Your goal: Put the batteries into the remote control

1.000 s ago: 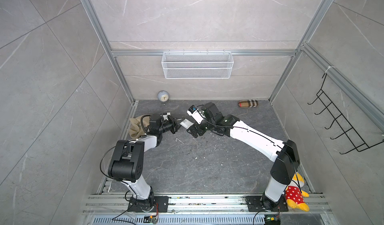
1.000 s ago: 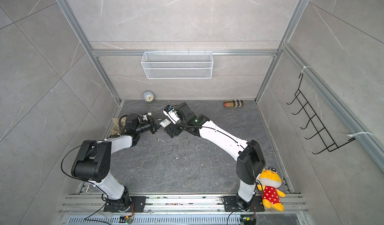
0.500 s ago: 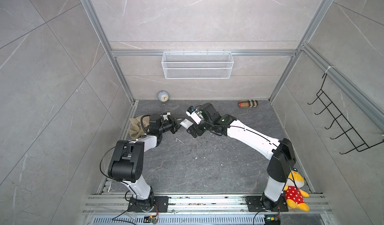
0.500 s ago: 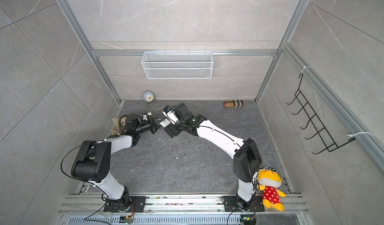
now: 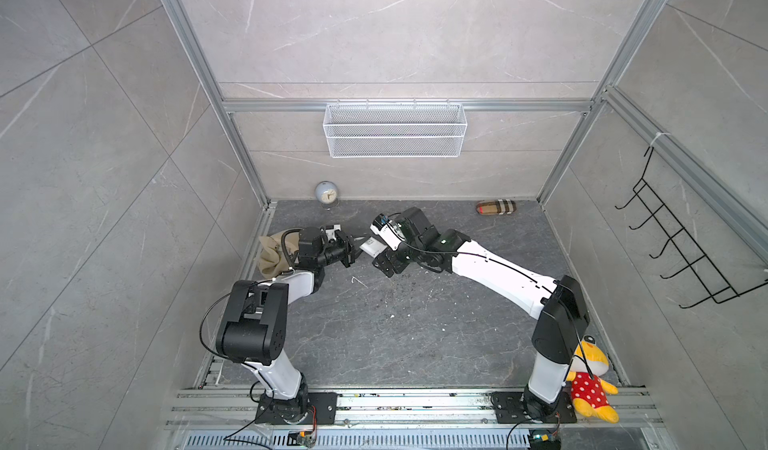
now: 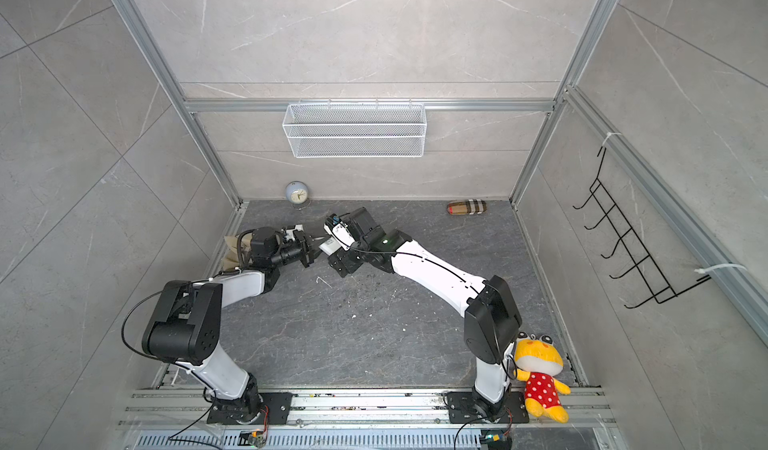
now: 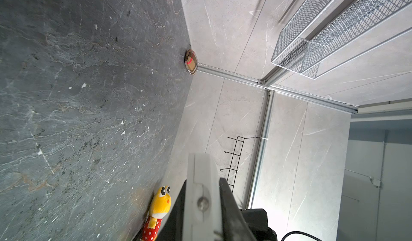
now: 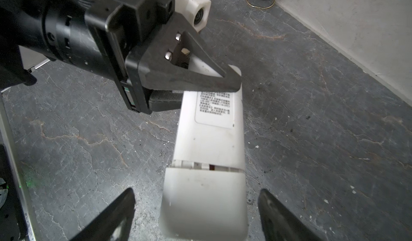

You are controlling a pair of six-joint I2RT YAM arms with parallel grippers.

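Left hand [image 8: 214,86] gripping remote control [image 8: 209,139], cover gap [image 8: 207,165], right wrist view only

We are in a robotics lab booth: grey marble-look wall panels [image 5: 395,32] in silver aluminium framing [image 5: 291,106], a white wire-mesh basket [image 5: 395,129] beyond the left claw [image 5: 353,249], black arm bases [image 5: 295,408] bolted to a metal rail [image 5: 415,404].

The black left gripper [image 8: 225,87] hides the far end of the white oblong plastic remote control [image 8: 209,139] from me, its near end is blurred, and the slit by its white back cover [image 8: 205,195] is too narrow to read. The black fingers [image 8: 111,215] of the right gripper [image 8: 196,197] run off the picture's edge. In a top view, at eleven o'clock from the middle of the dark stone floor [image 5: 395,323], I get only a white sliver of it.
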